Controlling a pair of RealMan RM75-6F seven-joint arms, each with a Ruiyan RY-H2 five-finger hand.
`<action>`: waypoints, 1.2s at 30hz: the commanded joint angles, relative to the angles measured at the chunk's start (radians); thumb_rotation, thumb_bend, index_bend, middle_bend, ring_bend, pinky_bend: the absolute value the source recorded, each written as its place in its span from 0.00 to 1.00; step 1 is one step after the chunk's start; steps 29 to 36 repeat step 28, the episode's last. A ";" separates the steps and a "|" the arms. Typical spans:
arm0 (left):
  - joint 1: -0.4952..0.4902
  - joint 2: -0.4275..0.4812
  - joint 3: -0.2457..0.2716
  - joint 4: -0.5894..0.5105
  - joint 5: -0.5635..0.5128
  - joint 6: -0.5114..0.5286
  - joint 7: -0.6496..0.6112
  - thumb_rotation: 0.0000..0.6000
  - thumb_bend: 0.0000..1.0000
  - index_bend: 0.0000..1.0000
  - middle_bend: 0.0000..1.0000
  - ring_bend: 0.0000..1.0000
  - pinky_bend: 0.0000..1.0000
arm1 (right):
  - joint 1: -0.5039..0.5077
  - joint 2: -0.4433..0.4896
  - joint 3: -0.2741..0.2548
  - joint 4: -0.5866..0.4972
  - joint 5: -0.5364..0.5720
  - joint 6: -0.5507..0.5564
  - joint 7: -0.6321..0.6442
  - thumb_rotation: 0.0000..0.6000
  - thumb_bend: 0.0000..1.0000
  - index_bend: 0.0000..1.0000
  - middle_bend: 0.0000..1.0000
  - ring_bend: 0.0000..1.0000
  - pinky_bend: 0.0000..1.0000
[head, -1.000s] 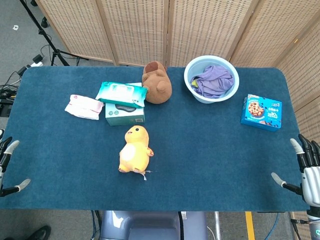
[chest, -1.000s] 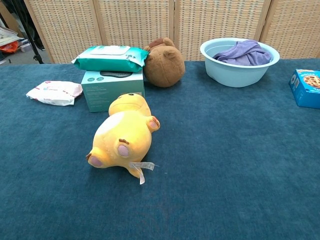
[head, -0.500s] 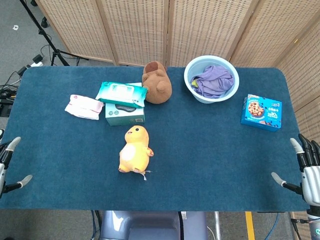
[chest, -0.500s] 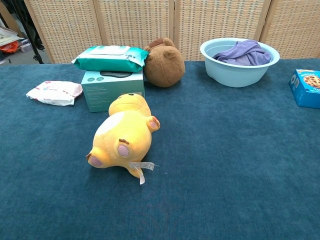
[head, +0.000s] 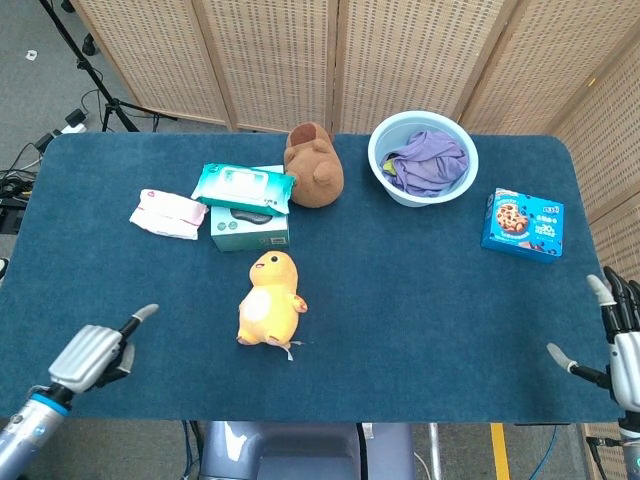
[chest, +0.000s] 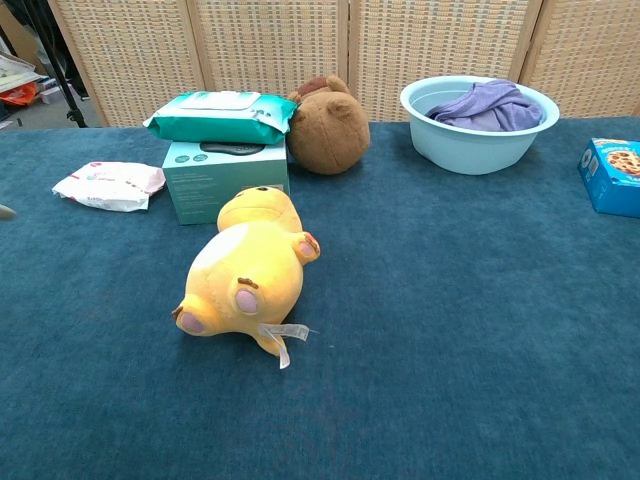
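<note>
My left hand (head: 93, 352) hovers over the front left part of the blue table (head: 420, 300), holding nothing, with one finger stretched toward the yellow plush toy (head: 269, 300). The toy lies on its back about a hand's length to the right of that hand. In the chest view the toy (chest: 245, 275) lies left of the middle, and only a pale tip shows at the left edge. My right hand (head: 620, 345) stays at the table's front right edge, fingers spread and empty, nearest the blue cookie box (head: 522, 224).
A teal wipes pack (head: 244, 187) lies on a green tissue box (head: 250, 230), with a pink packet (head: 168, 213) to their left. A brown plush (head: 313, 165) sits behind them. A light blue basin (head: 374, 165) holds a purple cloth (head: 428, 160). Wicker screens stand behind the table.
My left hand has swung in from the table's left edge to over the front left part, nearer the yellow plush. The right hand has barely shifted. Nothing on the table moved.
</note>
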 joint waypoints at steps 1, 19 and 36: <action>-0.113 -0.026 0.006 -0.069 -0.005 -0.149 -0.009 1.00 0.91 0.00 0.98 1.00 1.00 | 0.001 0.002 0.001 0.000 0.003 -0.003 0.004 1.00 0.00 0.00 0.00 0.00 0.00; -0.214 -0.142 -0.077 -0.142 -0.245 -0.220 0.192 1.00 0.89 0.00 0.98 1.00 1.00 | 0.002 0.010 0.007 -0.001 0.019 -0.017 0.026 1.00 0.00 0.00 0.00 0.00 0.00; -0.267 -0.192 -0.102 -0.153 -0.355 -0.245 0.262 1.00 0.88 0.00 0.98 1.00 1.00 | 0.003 0.011 0.010 -0.001 0.028 -0.024 0.027 1.00 0.00 0.00 0.00 0.00 0.00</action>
